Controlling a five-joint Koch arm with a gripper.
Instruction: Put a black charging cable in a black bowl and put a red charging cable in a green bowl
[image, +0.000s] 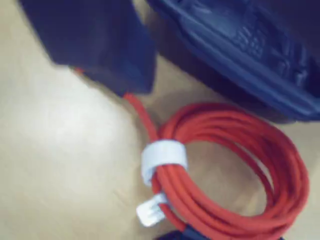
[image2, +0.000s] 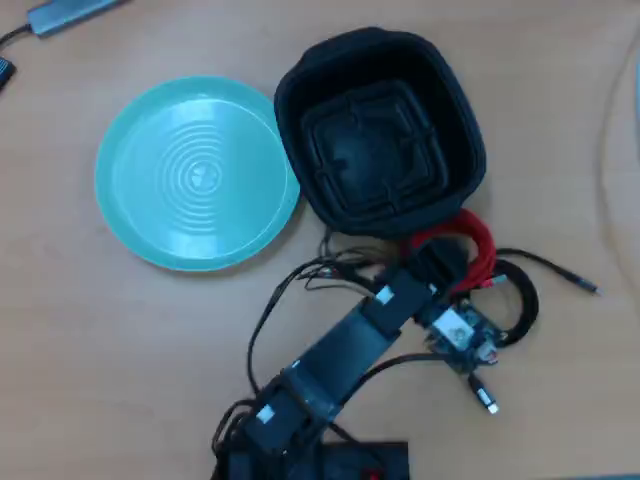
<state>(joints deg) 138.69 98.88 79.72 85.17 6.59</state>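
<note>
While tilted low, the hand (image2: 447, 262) overhangs the red charging cable (image: 235, 170).

Two bowls sit on the counter: one green bowl (image2: 197, 172) and one black bowl (image2: 380, 130). Two coiled cables too (both by the arm): one red charging cable (image2: 478, 245), one black charging cable (image2: 527, 300).

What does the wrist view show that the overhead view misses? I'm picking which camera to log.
Only the wrist view shows the white tie binding the red charging cable and a close dark gripper jaw over its end. Only the overhead view shows the empty green bowl, the black charging cable, and the arm. Both show the red cable on the table beside the black bowl, outside it.
</note>
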